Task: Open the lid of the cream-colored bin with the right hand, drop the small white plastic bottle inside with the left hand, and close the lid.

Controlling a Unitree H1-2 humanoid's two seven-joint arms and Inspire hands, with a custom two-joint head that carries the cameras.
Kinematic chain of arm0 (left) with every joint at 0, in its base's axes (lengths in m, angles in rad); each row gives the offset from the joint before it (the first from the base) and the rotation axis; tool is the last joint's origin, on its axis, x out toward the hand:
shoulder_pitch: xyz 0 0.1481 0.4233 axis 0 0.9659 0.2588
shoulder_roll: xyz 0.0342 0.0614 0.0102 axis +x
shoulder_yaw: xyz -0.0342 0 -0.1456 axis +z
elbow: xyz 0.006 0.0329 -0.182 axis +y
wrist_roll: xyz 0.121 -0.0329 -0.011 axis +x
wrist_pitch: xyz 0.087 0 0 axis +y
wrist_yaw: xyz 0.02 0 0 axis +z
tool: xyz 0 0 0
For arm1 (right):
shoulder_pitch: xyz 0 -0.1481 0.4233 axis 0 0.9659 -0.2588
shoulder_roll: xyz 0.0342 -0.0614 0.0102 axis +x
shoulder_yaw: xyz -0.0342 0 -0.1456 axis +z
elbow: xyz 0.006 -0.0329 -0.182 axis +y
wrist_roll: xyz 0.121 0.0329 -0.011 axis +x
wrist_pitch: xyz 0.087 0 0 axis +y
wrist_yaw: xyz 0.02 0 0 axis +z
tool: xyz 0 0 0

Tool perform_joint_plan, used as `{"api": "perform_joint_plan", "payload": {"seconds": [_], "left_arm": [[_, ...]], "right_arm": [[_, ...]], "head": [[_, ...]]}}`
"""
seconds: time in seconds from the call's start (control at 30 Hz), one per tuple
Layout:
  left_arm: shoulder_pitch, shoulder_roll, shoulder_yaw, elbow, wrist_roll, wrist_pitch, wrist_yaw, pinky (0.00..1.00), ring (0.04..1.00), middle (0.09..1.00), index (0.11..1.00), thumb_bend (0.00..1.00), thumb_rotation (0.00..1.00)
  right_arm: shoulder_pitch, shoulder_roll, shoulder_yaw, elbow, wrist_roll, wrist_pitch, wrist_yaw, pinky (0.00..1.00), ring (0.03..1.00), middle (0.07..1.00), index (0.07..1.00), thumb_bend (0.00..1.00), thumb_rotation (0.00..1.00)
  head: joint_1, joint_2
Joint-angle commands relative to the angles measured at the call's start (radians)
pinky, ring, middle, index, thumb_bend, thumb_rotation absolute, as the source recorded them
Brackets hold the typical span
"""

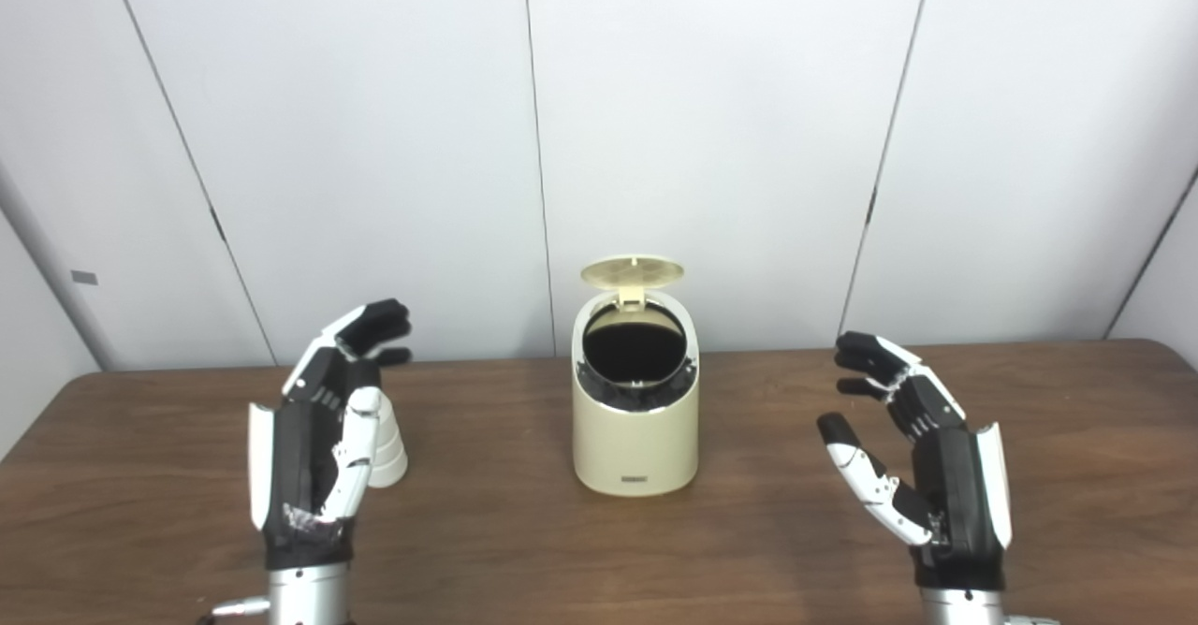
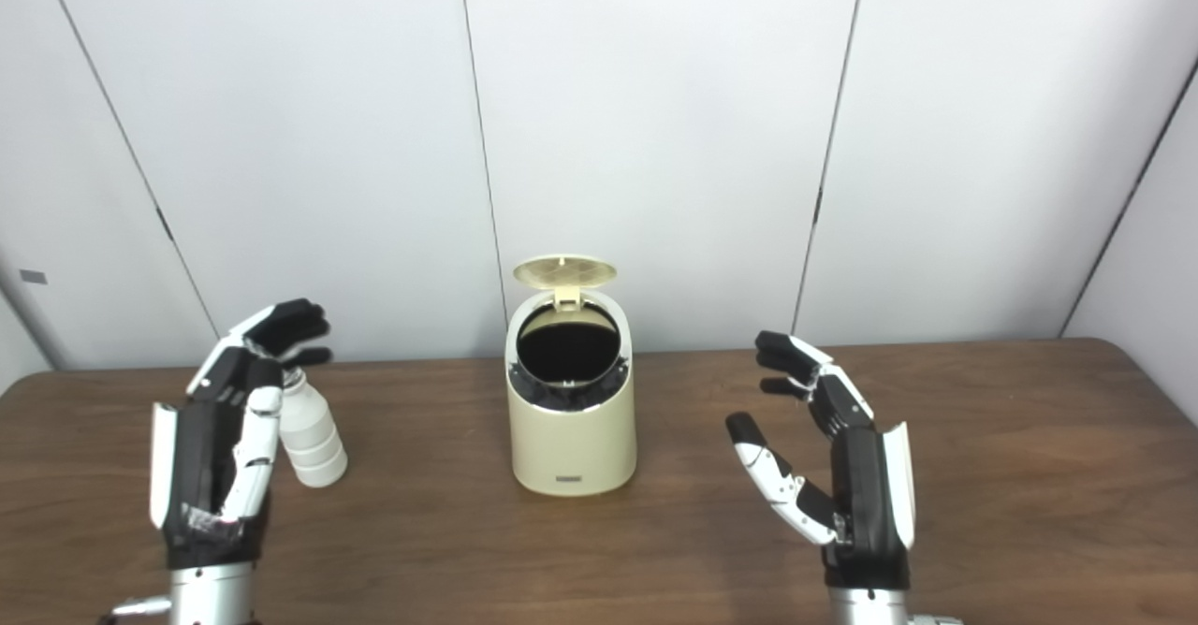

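Observation:
The cream-colored bin stands in the middle of the wooden table, its round lid tipped up at the back and the dark inside showing. The small white plastic bottle stands upright on the table left of the bin, partly hidden behind my left hand. That hand is half open, fingers curved, just in front of the bottle and not holding it. My right hand hovers half open to the right of the bin, a clear gap away from it, palm facing the bin.
The brown table runs to both sides, with rounded far corners. White wall panels rise right behind its far edge, close behind the bin.

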Motion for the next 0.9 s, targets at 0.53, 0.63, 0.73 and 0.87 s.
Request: {"api": "perform_joint_plan", "payload": {"seconds": [0.53,0.63,0.73,0.87], "left_arm": [[-0.066,0.096,0.128,-0.040,0.238,0.028,0.177,0.81,0.830,0.805,0.795,0.84,0.17],[-0.062,0.111,0.142,-0.033,0.247,0.051,0.185,0.86,0.858,0.834,0.814,0.88,0.19],[-0.054,0.130,0.152,-0.021,0.244,0.090,0.175,0.87,0.876,0.856,0.837,0.93,0.22],[-0.042,0.141,0.153,-0.019,0.220,0.210,0.132,0.77,0.860,0.847,0.833,0.99,0.21]], "right_arm": [[-0.044,-0.041,-0.023,0.018,0.025,0.013,0.012,0.66,0.753,0.768,0.745,0.25,0.40],[-0.045,-0.042,-0.023,0.018,0.030,0.012,0.013,0.65,0.750,0.765,0.741,0.25,0.39],[-0.045,-0.044,-0.022,0.022,0.030,0.007,0.013,0.64,0.747,0.762,0.733,0.24,0.35],[-0.044,-0.045,-0.020,0.029,0.031,0.001,0.012,0.64,0.747,0.763,0.733,0.24,0.34]], "head": [[0.065,-0.019],[0.069,-0.019],[0.070,-0.019],[0.066,-0.020]]}}
